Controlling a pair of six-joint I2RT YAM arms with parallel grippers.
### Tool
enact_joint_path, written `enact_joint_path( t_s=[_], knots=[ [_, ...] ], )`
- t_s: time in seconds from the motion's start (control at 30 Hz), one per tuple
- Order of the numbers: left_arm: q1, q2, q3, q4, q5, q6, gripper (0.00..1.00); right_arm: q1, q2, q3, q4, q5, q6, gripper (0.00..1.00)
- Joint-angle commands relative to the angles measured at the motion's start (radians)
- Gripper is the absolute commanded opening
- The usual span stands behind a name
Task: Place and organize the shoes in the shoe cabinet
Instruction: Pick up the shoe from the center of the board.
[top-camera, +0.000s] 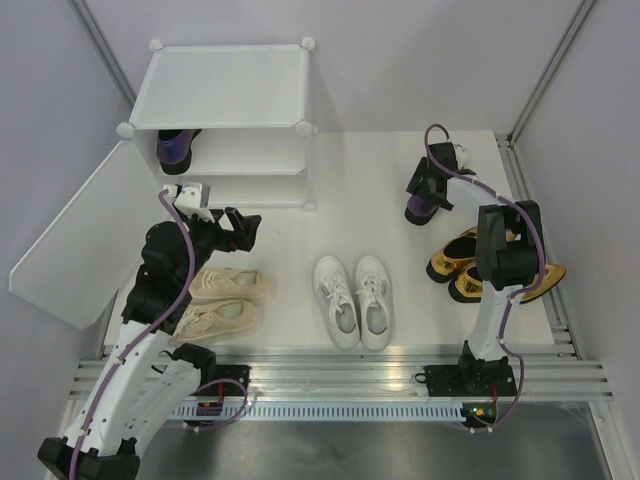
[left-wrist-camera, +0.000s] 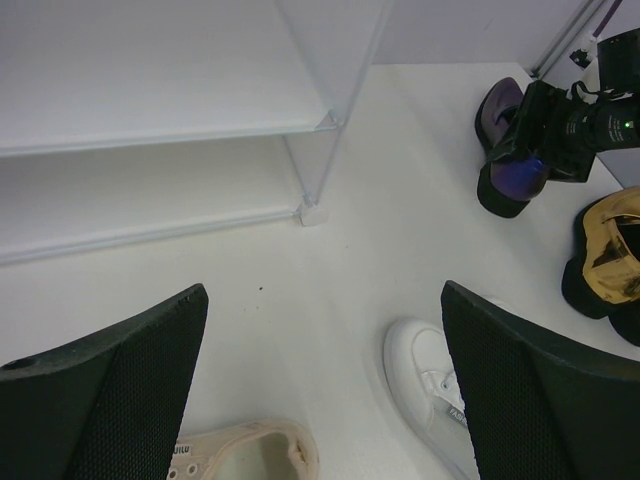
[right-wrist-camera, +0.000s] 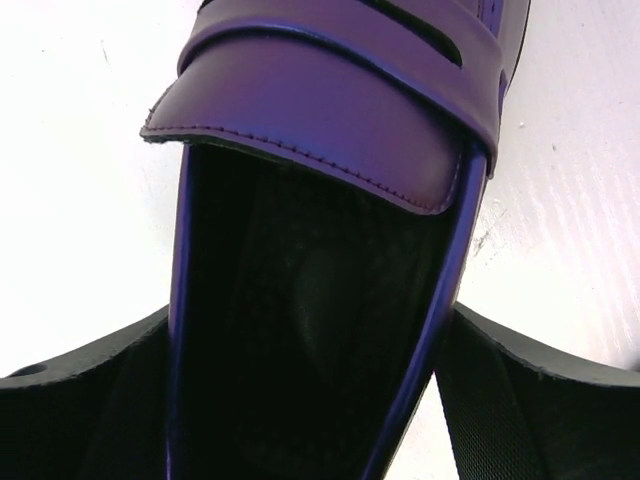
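The white shoe cabinet (top-camera: 220, 85) stands at the back left with its door (top-camera: 70, 240) swung open. One purple loafer (top-camera: 175, 150) sits on its upper shelf. My right gripper (top-camera: 432, 190) is closing on the second purple loafer (top-camera: 420, 208) at the back right. In the right wrist view the loafer (right-wrist-camera: 330, 90) fills the gap between my fingers (right-wrist-camera: 530, 400). My left gripper (top-camera: 243, 228) is open and empty in front of the cabinet, above the beige sneakers (top-camera: 225, 300). The white sneakers (top-camera: 352, 300) lie in the middle and the gold heels (top-camera: 460, 265) at the right.
In the left wrist view, the open gripper (left-wrist-camera: 322, 290) hangs over bare table. A beige sneaker (left-wrist-camera: 250, 455) is below it, a white sneaker (left-wrist-camera: 425, 385) to the right, and the cabinet shelf (left-wrist-camera: 150, 80) ahead. A metal rail (top-camera: 340, 380) runs along the near edge.
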Motion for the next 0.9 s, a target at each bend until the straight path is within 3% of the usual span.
enact_joint_path(
  t_s=[0.0, 0.03, 0.07, 0.17, 0.4, 0.87],
  knots=[
    [-0.006, -0.013, 0.016, 0.015, 0.002, -0.015, 1.00, -0.003, 0.060, 0.009, -0.016, 0.039, -0.040, 0.84],
    [-0.004, -0.013, 0.016, 0.016, 0.002, -0.015, 1.00, -0.002, 0.060, 0.008, -0.016, 0.019, -0.041, 0.77],
    [-0.004, -0.013, 0.017, 0.016, 0.003, -0.015, 1.00, -0.003, 0.058, 0.005, -0.014, 0.010, -0.043, 0.59],
    [-0.006, -0.015, 0.014, 0.016, 0.003, -0.014, 1.00, -0.002, 0.037, -0.008, -0.010, -0.047, -0.048, 0.38],
    [-0.006, -0.026, 0.011, 0.021, 0.003, -0.012, 1.00, 0.002, -0.070, -0.058, -0.002, -0.190, -0.038, 0.02],
    [-0.003, -0.021, 0.002, 0.036, 0.017, -0.015, 1.00, 0.043, -0.392, -0.230, -0.003, -0.337, -0.041, 0.01]
  ],
)
